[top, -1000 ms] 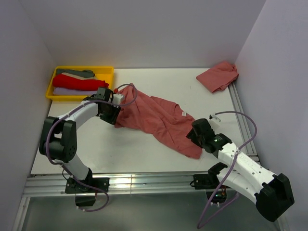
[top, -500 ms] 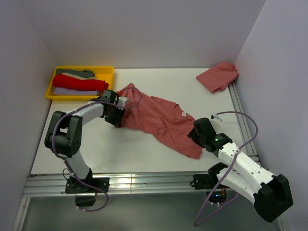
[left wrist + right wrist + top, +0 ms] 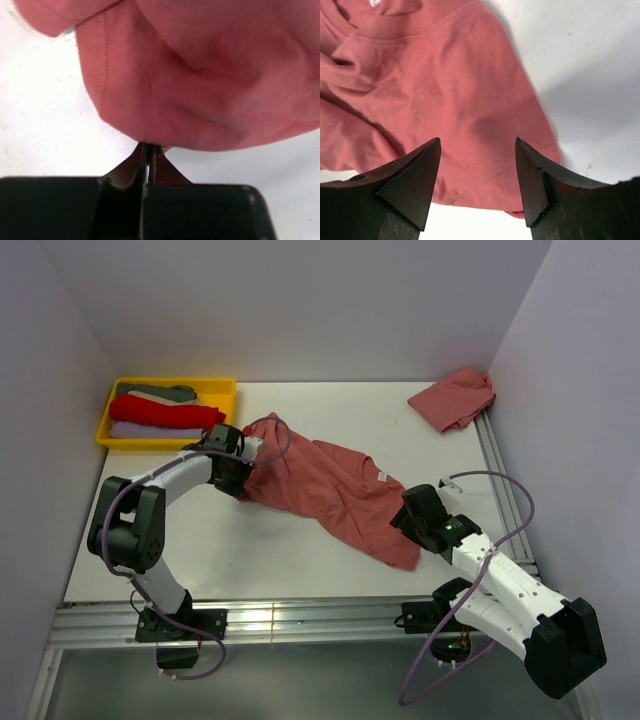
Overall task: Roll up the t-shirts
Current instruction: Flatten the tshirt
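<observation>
Near yellow tray point(image 3: 228, 390), left jaws pinch salmon shirt point(image 3: 330, 485); second shirt point(image 3: 452, 398) far right.

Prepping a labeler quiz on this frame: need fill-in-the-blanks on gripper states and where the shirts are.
1. The left gripper is ____ on the spread salmon t-shirt.
2. The right gripper hovers over that shirt, jaws ____.
3. Folded shirts sit in the ____ tray, far left.
4. A second salmon t-shirt lies crumpled in the far ____ corner.
Missing: shut; open; yellow; right.
</observation>
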You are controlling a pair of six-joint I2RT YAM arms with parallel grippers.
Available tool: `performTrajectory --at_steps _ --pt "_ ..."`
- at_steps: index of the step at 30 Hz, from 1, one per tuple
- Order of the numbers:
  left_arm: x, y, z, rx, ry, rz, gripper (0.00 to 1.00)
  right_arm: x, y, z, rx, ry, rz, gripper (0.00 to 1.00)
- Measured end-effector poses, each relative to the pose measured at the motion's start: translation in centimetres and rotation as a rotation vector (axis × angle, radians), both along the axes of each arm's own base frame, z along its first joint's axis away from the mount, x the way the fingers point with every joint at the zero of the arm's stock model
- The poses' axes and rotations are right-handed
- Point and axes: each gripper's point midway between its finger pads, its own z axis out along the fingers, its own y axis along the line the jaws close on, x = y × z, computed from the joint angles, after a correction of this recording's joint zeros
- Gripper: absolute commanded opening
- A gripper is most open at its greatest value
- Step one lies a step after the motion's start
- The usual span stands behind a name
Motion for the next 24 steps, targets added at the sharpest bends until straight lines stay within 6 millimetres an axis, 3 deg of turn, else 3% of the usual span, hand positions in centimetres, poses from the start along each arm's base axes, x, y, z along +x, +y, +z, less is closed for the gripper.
performTrajectory --at_steps 9,24 --pt "1.5 2.9 2.9 0.0 -0.058 0.058 0.0 -1.1 -0.3 -0.9 -0.021 0.063 0.006 0.66" --pt "3.3 12.0 5.3 0.014 -0.093 0.219 0.0 -2.7 -0.8 -2.3 -0.024 0.132 -0.022 0.56"
